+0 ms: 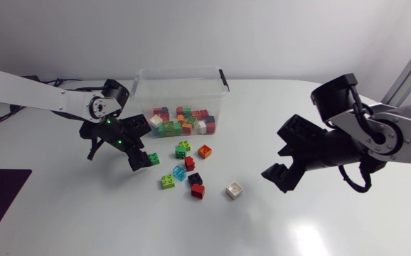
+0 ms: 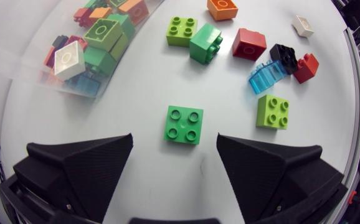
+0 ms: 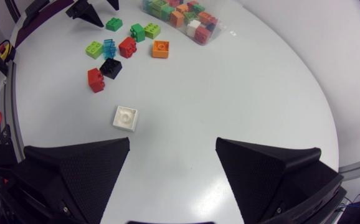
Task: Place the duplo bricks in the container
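A clear plastic container [image 1: 180, 96] at the table's back holds several coloured duplo bricks. In front of it lie loose bricks: a green pair [image 1: 183, 149], orange [image 1: 205, 151], translucent blue [image 1: 180, 173], red [image 1: 198, 190], black [image 1: 195, 178], lime [image 1: 168, 180] and white [image 1: 234, 190]. My left gripper [image 1: 146, 146] stands open low over a green brick [image 2: 184, 124], which lies just between its fingertips, untouched. My right gripper [image 1: 276, 162] hovers open to the right of the pile, with the white brick [image 3: 125, 117] ahead of it and slightly to one side.
The container's wall [image 2: 74, 87] is ahead of the left gripper to one side, with the other loose bricks [image 2: 250, 45] spread ahead. Bare white tabletop [image 3: 242, 87] stretches ahead of the right gripper, up to the rounded table edge.
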`<state>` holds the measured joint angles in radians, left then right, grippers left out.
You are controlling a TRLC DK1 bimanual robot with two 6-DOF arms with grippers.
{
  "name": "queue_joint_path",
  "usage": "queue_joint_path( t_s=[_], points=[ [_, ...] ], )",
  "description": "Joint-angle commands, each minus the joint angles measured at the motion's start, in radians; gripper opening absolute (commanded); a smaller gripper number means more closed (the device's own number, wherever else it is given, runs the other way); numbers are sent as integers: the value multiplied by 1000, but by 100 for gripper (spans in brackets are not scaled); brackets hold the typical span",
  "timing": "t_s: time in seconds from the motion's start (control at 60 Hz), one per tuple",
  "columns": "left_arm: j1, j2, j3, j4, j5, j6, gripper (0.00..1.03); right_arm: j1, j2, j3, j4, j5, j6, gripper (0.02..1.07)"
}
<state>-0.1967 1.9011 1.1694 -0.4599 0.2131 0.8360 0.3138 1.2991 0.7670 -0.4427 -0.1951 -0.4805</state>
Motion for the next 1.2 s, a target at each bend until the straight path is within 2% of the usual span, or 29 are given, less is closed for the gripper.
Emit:
queue_joint_path(
  t_s=[0.0,0.217,0.283,0.4,0.417,0.467,0.717,0.983,1.183],
  points=[
    [2,47,45,-10,16,37,91,19,46,22,15,20,-29,102],
    [-10,95,76,-19,22,57,81,48,103,29,50,36,-36,102],
    [-10,104,81,-23,29,66,72,57,117,34,55,42,-35,102],
    [-10,130,101,-62,51,78,49,80,138,41,59,49,-35,102],
    [-9,136,104,-63,58,80,42,85,140,43,61,54,-33,102],
    [-6,148,116,-79,89,80,35,97,149,46,65,62,-29,101],
    [6,116,115,-125,160,91,30,156,229,78,81,94,37,98],
    [23,-20,82,-161,183,89,29,234,344,173,-7,94,134,93],
    [56,-171,64,-184,221,66,29,272,413,218,-56,94,183,93]
  ],
)
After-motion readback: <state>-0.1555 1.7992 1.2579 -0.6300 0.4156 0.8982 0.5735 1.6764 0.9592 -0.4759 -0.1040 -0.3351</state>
